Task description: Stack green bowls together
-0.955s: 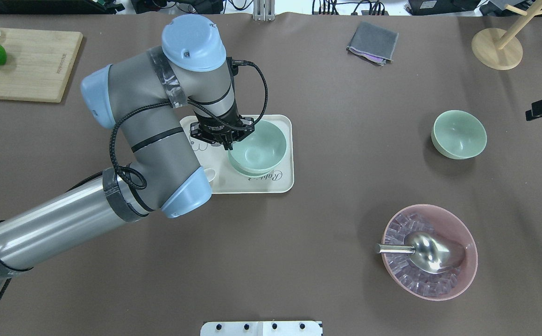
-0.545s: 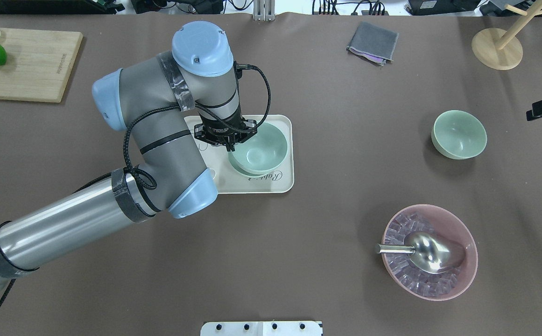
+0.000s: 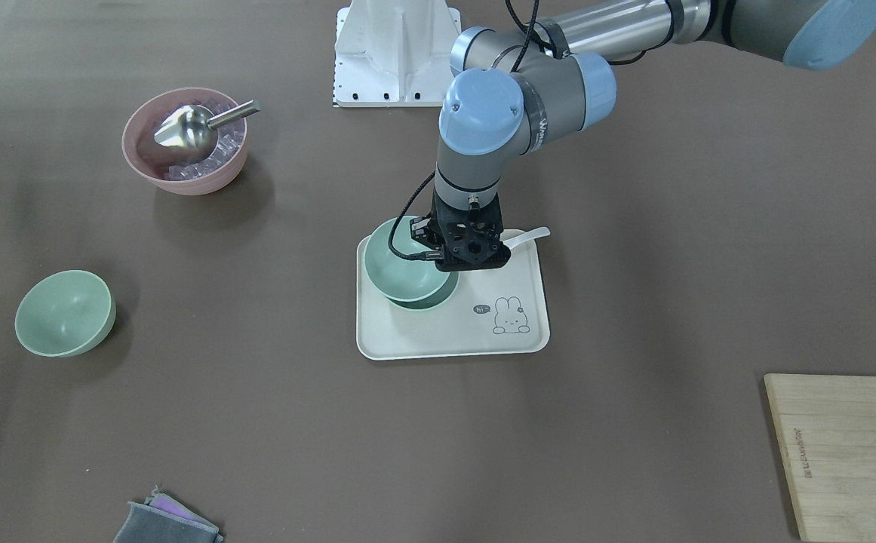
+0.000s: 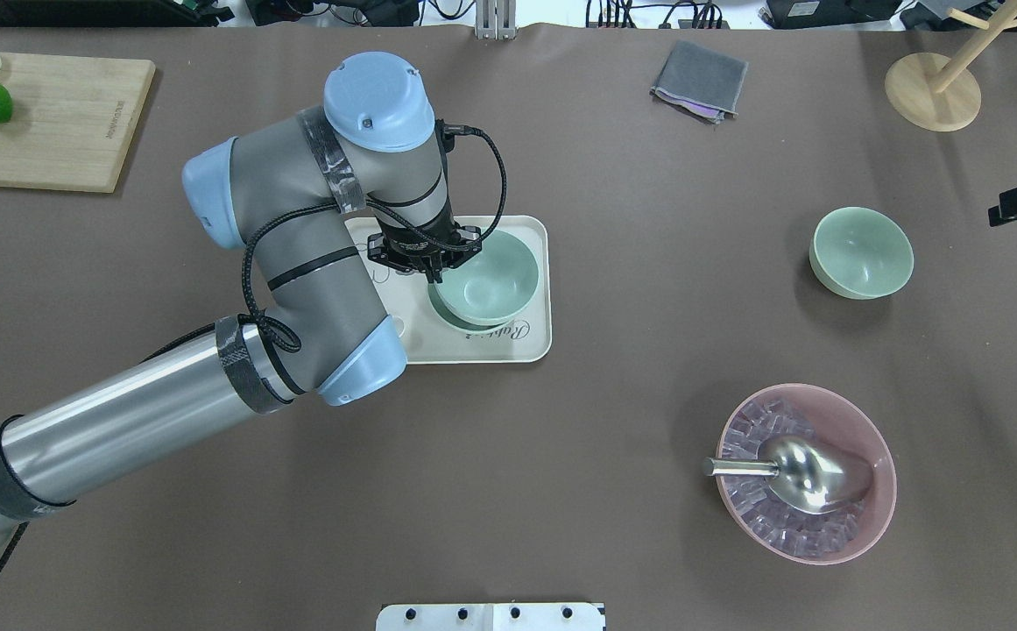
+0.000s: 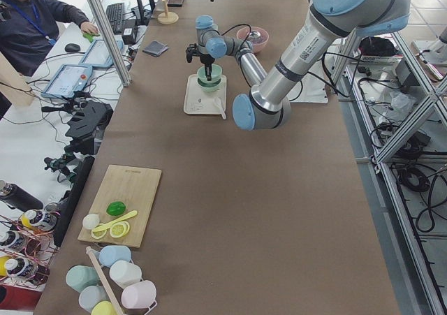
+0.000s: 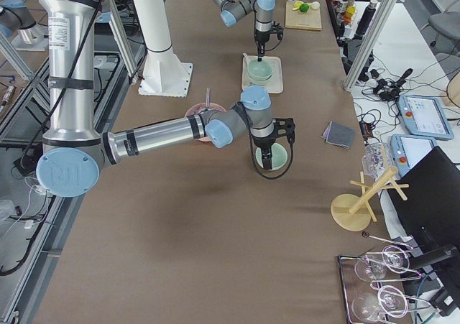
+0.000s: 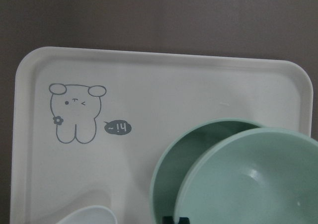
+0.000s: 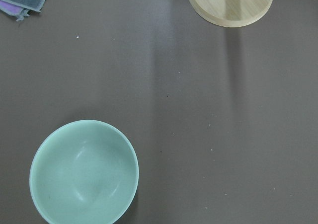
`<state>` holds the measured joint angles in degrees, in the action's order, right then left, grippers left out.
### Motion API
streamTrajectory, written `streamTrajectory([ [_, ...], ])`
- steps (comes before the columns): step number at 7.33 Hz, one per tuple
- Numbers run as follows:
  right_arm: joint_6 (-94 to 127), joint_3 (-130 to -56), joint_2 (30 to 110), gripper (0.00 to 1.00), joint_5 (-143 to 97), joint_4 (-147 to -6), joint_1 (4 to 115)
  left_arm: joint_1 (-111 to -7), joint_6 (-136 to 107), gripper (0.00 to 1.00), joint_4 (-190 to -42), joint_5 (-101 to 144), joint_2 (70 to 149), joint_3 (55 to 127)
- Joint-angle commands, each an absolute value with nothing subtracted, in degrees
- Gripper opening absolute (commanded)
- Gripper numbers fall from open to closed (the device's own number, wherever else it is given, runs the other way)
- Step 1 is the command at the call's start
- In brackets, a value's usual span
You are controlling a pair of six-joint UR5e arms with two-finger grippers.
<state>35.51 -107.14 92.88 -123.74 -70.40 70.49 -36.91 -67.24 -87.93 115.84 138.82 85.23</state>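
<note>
Your left gripper (image 4: 431, 272) hangs over the cream tray (image 4: 536, 349), pointing straight down, fingers pinched narrow on the rim of the upper green bowl (image 4: 490, 276). In the left wrist view dark fingertips straddle that rim at the frame's bottom edge. The upper bowl is upright, mouth up, and sits over the lower green bowl (image 4: 449, 319), which rests on the tray's half toward the robot's right. The two are not lined up: a crescent of the lower bowl shows past the upper one on the gripper's side. You cannot tell whether they touch.

A rabbit drawing (image 7: 74, 112) fills the tray's other half, and a white spoon (image 3: 528, 236) lies at the tray edge nearest the robot.

The third green bowl (image 4: 861, 252) stands alone on the table, upright, well apart from the tray toward the robot's right.

Your right gripper (image 6: 267, 162) shows in the top view and both side views, also well off to that side of the tray; how wide it stands cannot be told.

The pink bowl (image 4: 889, 478) with the metal scoop (image 4: 810, 473) is on the same side of the tray, nearer the robot.
</note>
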Motion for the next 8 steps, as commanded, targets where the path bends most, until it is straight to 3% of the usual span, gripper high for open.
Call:
streamTrajectory([
  [1, 35.51, -107.14, 92.81, 0.99, -123.66, -70.40, 70.49, -36.91, -66.97, 0.00, -88.15, 115.84, 138.69, 85.17],
  [8, 35.51, -107.14, 92.81, 0.99, -123.66, -70.40, 70.49, -36.91, -66.97, 0.00, -94.22, 115.84, 136.32, 84.29],
])
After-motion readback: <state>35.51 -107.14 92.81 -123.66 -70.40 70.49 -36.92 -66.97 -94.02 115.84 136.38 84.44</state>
